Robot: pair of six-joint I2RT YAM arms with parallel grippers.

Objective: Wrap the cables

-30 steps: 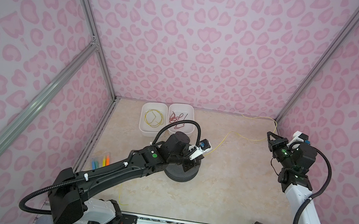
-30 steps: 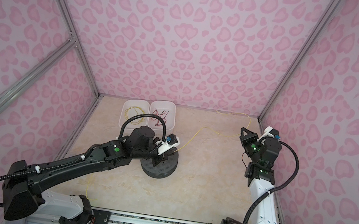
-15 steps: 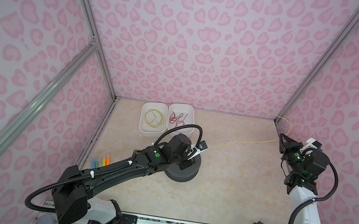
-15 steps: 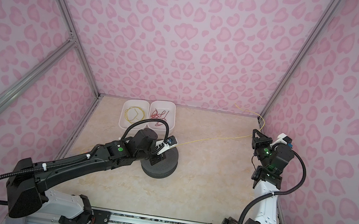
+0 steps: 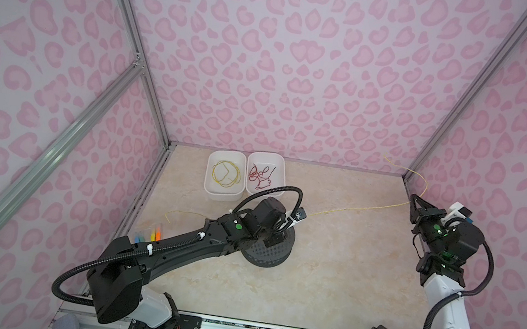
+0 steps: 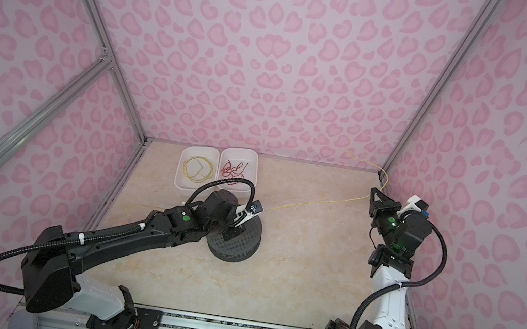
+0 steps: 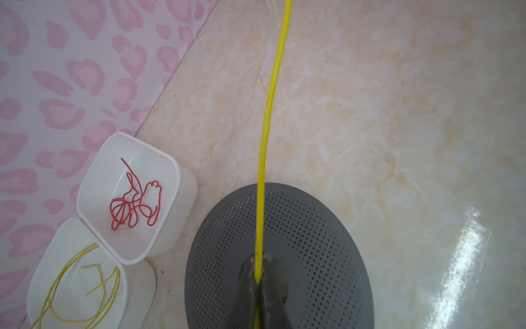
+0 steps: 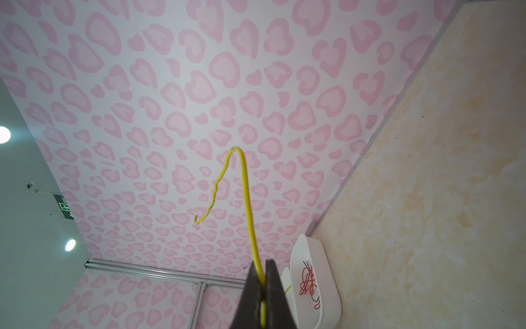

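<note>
- Your left gripper (image 7: 257, 275) has its jaws pinched together on the yellow cable (image 7: 269, 114), directly above the grey perforated spool (image 7: 313, 242).
- Your right gripper (image 8: 262, 275) is clamped on the same cable farther along. Its wrist view shows the wire squeezed between the dark fingers (image 8: 274, 290).
- In both top views the cable runs in a nearly straight line above the table. It goes from the left gripper out toward 2 o'clock of the spool, ending at the right gripper beside the right wall.
- Past the right gripper the free end arcs up and back toward 12 o'clock. It finishes in front of the rear wall, near the corner.
- The spool lies flat around the middle of the marbled table (image 5: 324, 289).
- At 11 o'clock of the spool, against the rear wall, a white tub (image 5: 208, 171) holds a coiled yellow cable (image 5: 225, 175).
- A second white tub (image 5: 284, 179) touches it on the 3 o'clock side and holds a red wire tangle (image 5: 261, 177).
- At 9 o'clock of the spool a short yellow strand (image 5: 186, 213) lies on the table, emerging from behind the left arm. You cannot tell whether it belongs to the held cable.
- Just beyond it, by the left wall, sit small coloured items (image 5: 154, 235), too small to name.
</note>
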